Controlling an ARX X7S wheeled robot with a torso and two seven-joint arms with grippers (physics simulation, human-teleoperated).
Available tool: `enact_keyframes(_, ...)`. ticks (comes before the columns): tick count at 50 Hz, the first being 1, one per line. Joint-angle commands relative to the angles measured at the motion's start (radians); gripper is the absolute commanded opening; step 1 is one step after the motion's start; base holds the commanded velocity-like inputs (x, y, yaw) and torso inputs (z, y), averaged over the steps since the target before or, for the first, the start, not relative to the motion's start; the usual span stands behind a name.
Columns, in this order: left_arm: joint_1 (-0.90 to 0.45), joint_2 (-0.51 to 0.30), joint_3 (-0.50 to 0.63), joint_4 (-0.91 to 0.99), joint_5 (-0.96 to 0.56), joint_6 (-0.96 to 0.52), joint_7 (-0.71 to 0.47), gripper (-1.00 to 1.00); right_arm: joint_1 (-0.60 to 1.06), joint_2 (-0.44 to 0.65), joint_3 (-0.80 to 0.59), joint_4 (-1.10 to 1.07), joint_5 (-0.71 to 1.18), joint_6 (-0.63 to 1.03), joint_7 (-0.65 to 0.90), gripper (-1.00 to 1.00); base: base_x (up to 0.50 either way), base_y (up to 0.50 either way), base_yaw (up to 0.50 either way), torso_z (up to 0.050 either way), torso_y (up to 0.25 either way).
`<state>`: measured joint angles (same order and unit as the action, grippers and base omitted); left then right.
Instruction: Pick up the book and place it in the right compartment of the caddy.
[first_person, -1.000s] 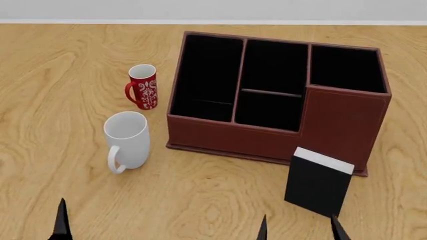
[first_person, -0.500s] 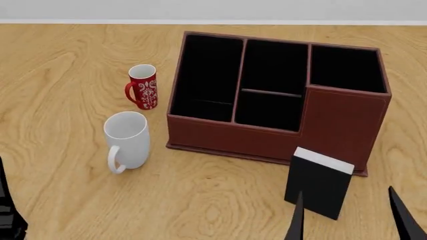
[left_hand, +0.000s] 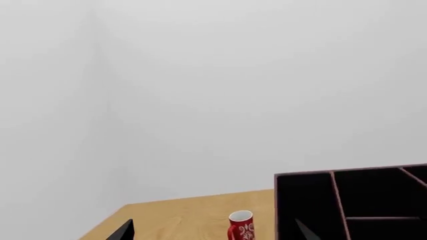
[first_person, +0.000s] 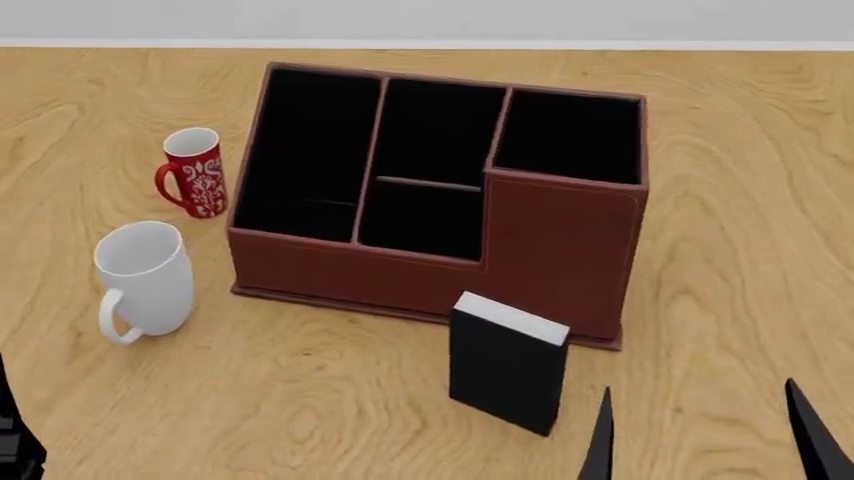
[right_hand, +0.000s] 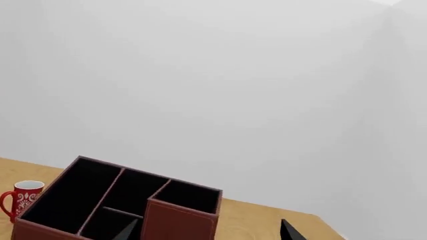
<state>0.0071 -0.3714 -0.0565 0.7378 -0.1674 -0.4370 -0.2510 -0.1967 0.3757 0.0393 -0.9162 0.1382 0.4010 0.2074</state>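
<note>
Only two black fingertips of the right gripper (first_person: 705, 435) and part of the left gripper show at the head view's bottom edge; the arms are cut off.

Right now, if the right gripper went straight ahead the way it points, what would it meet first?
Probably the caddy: the right gripper frames its taller right compartment between open fingertips. The book isn't in that wrist view, so depth stays uncertain.

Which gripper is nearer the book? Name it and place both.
Right. The right gripper sits just beside the book, toward the robot and to its right. The left gripper is far off at the view's left edge.
</note>
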Motion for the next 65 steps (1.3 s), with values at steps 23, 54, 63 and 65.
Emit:
enact_keyframes(23,-0.008,-0.005,0.000,0.006,-0.004,-0.036,-0.026,1.00,-0.011,-0.001,0.000,0.004,0.011,-0.004,0.024,1.00,0.00,-0.35,0.00,0.000,0.000)
enact_keyframes(54,0.000,-0.016,-0.003,0.004,-0.016,-0.042,-0.031,1.00,-0.003,-0.005,0.006,0.000,0.049,0.007,0.041,1.00,0.34,0.00,0.00,0.000,0.000)
enact_keyframes(63,0.003,-0.020,-0.007,0.009,-0.021,-0.047,-0.033,1.00,-0.006,-0.003,0.001,-0.002,0.051,0.007,0.046,1.00,0.50,0.00,0.00,0.000,0.002)
enact_keyframes(65,0.003,-0.021,-0.008,0.009,-0.021,-0.049,-0.034,1.00,-0.006,-0.002,0.001,-0.001,0.052,0.006,0.046,1.00,0.50,0.00,0.00,0.000,0.000)
